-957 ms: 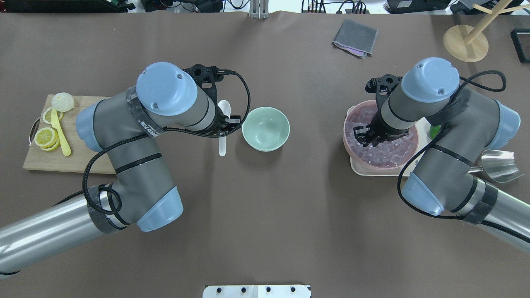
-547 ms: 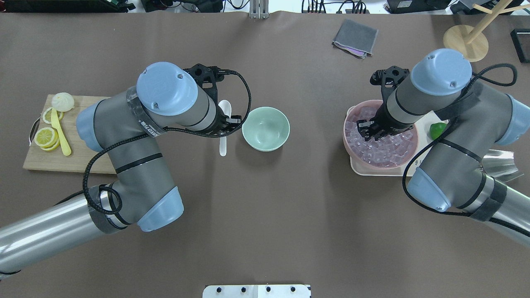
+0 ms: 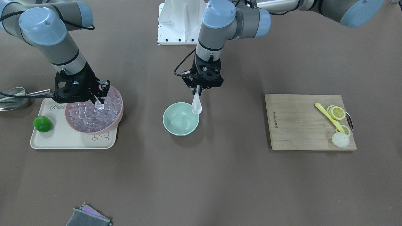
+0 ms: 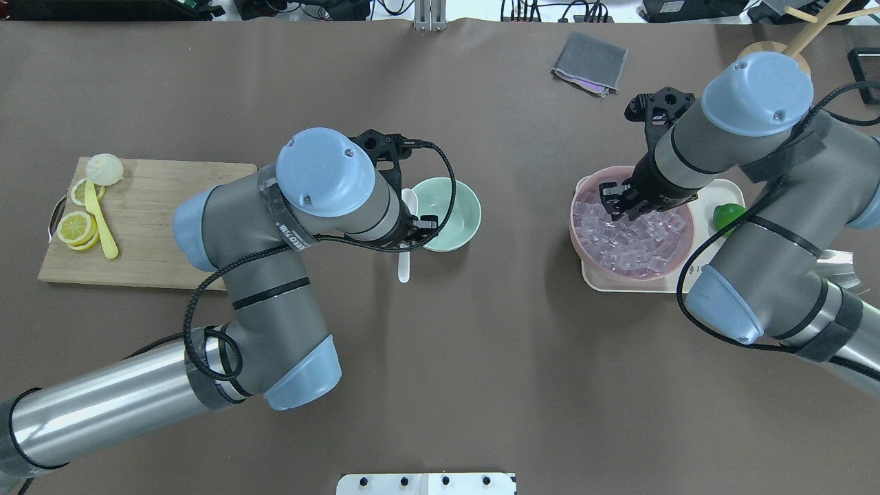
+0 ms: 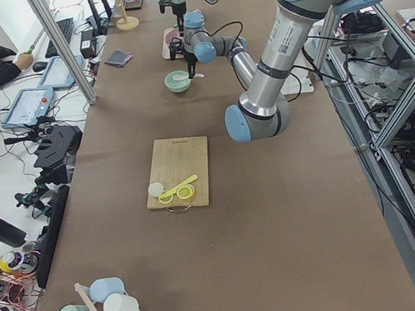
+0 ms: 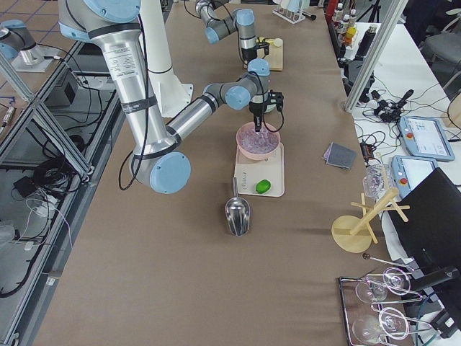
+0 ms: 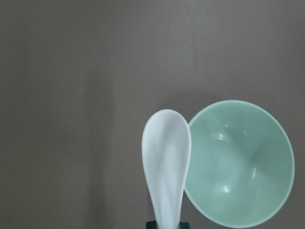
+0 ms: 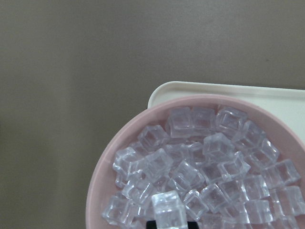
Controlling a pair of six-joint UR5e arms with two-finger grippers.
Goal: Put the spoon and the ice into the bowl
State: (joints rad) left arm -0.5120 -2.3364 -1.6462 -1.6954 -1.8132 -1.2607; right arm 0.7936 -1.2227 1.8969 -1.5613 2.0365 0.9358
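Observation:
My left gripper (image 3: 197,91) is shut on the handle of the white spoon (image 3: 197,106). It holds the spoon off the table, scoop end down, beside the rim of the mint-green bowl (image 3: 180,121). In the left wrist view the spoon (image 7: 166,162) sits just left of the bowl (image 7: 238,162). The bowl is empty. My right gripper (image 3: 100,103) is shut on one clear ice cube (image 8: 168,209) and holds it just above the heap of cubes in the pink bowl (image 3: 118,95).
The pink bowl stands on a cream tray (image 3: 62,141) with a green lime (image 3: 42,123). A metal scoop (image 3: 12,98) lies beside the tray. A wooden board (image 3: 298,125) carries lemon slices and a yellow utensil (image 3: 328,116). A grey cloth (image 4: 590,63) lies at the far side.
My left arm moved right with the spoon, from beside the bowl to its rim. My right gripper moved back and up over the pink bowl with a cube.

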